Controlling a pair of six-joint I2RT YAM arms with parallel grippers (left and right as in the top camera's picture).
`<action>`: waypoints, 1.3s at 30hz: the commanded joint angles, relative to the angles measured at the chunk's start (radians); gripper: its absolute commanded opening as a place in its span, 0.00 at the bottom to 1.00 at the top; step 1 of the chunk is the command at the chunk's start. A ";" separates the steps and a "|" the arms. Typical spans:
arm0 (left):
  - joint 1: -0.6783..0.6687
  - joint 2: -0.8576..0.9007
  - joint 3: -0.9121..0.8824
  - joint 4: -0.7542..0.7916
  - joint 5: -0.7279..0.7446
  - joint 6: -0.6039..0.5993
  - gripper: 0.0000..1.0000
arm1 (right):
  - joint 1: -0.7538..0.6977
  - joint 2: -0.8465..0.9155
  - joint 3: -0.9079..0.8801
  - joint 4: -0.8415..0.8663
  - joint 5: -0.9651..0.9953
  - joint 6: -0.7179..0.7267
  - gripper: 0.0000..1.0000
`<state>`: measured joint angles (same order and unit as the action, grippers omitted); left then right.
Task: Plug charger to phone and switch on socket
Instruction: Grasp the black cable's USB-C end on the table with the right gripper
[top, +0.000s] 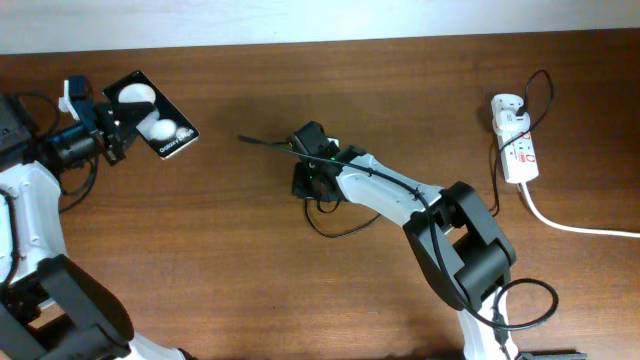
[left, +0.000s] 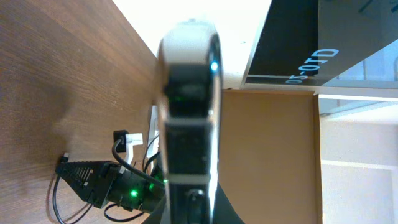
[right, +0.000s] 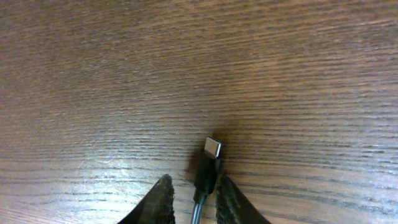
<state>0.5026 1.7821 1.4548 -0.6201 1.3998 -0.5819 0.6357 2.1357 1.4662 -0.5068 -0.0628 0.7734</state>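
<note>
Brown wood-grain desk (top: 220, 250). Far from the socket (top: 515, 150), left hand (top: 112, 120) clamps the phone (top: 155, 115); nearer it, right hand (right: 194, 183) sits narrow around the charger (right: 210, 155), grip uncertain.

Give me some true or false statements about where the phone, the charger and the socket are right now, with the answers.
1. The phone lies flat mid-table. False: the left fingers hold it at the far left.
2. The charger tip sits between the right fingers. True.
3. The charger is plugged into the phone. False: its tip is bare, far from the phone.
4. The socket has a white adapter plugged in. True.
</note>
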 joint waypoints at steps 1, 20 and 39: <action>0.000 -0.023 0.008 0.004 0.048 0.024 0.00 | 0.006 0.032 0.013 -0.004 0.033 0.002 0.10; -0.135 -0.023 0.008 0.005 -0.024 0.054 0.00 | -0.022 0.074 0.206 -0.351 -0.059 -0.521 0.04; -0.137 -0.023 0.008 -0.003 -0.032 0.053 0.00 | -0.020 0.177 0.198 -0.362 -0.077 -0.488 0.18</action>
<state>0.3622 1.7821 1.4548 -0.6220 1.3460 -0.5491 0.6205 2.2436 1.6852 -0.8627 -0.1562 0.2630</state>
